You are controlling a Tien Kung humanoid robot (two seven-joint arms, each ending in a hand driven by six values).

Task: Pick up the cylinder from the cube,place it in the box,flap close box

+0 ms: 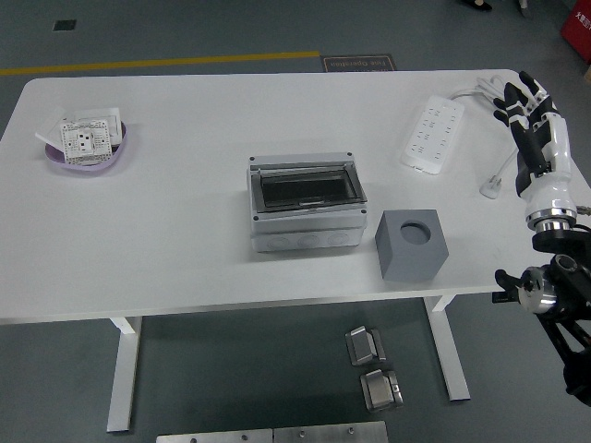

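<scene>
Right robot hand [534, 115] is held open, nothing gripped, over table [185, 231] at right edge, well apart from cube [411, 245] and box [304, 203].

Robotics lab or workshop, grey painted floor [185, 28], yellow floor line [157, 63], white height-adjustable table [185, 231]

Right hand [537, 138] raised over the table's [185, 231] right edge (fingers [519, 94] extended, empty), beyond the cube [412, 244].
</scene>
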